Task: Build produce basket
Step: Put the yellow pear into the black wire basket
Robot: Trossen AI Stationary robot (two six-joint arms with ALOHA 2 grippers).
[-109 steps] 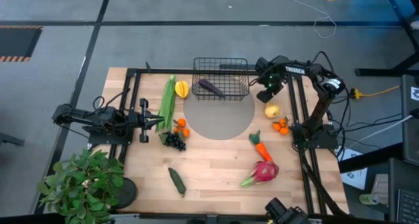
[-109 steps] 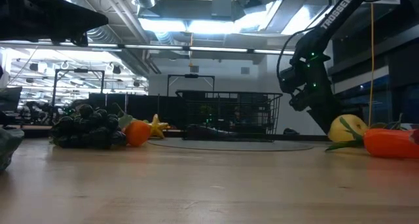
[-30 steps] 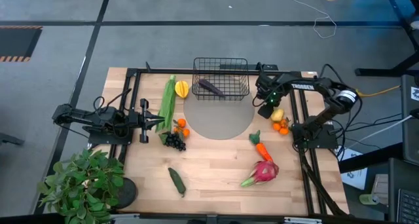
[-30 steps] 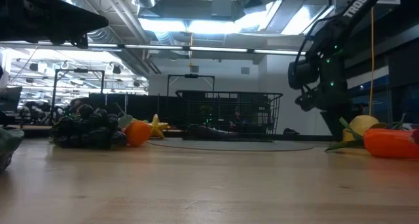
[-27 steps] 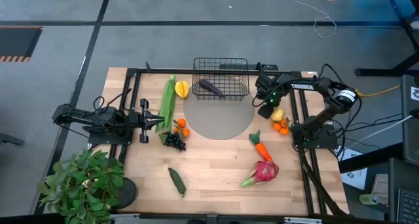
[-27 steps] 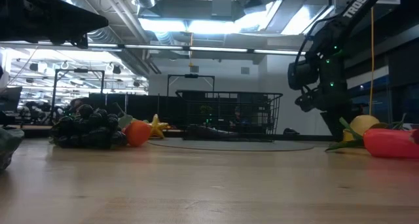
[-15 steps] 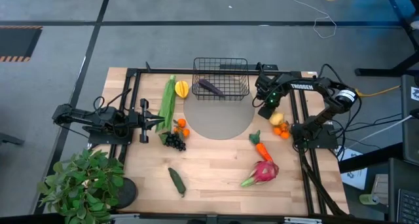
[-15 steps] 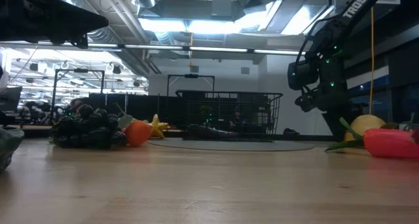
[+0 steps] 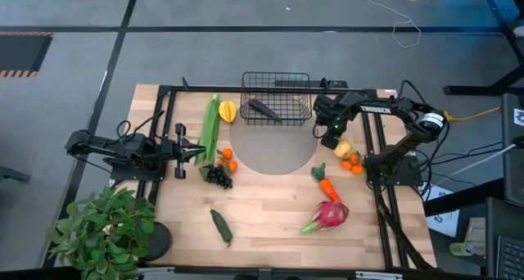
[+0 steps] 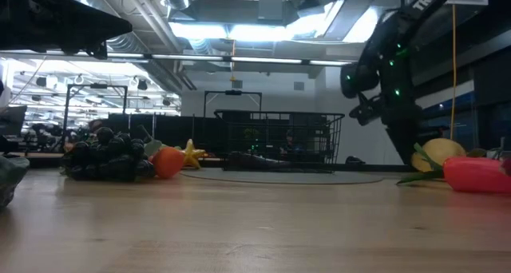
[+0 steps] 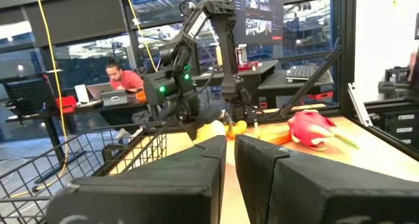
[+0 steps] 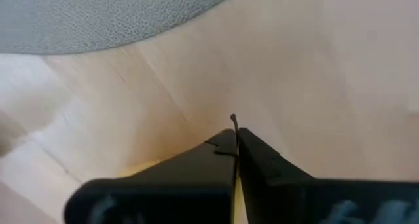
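The black wire basket [image 9: 276, 98] stands at the far middle of the table with the purple eggplant [image 9: 264, 109] lying in it. My right gripper [image 9: 336, 139] is to the right of the basket, fingers pointing down, shut over a yellow fruit [image 9: 344, 148] that also shows in the low view [image 10: 435, 153]. My left gripper [image 9: 199, 151] waits shut at the table's left, next to the corn [image 9: 211, 128]. The starfruit [image 9: 227, 110], small oranges [image 9: 227, 157], grapes [image 9: 218, 176], cucumber [image 9: 221, 227], carrot [image 9: 326, 182] and dragon fruit [image 9: 330, 214] lie on the table. My right gripper pinches a thin dark stem [image 12: 233, 121] between its two fingertips, coming from above and pointing down at the table. Yellow shows behind the fingers [image 12: 262, 165], which hide most of the fruit. I cannot tell whether the fruit is lifted clear.
A round grey mat [image 9: 274, 145] lies in front of the basket. More small oranges [image 9: 352, 160] lie close to the yellow fruit. A leafy potted plant [image 9: 106, 231] stands at the near left corner. Black frame rails run along the table's left and right sides.
My right gripper has gone a little toward the table's left edge and tipped, and has closed. The yellow fruit has shifted with it, slightly toward the left and near edges.
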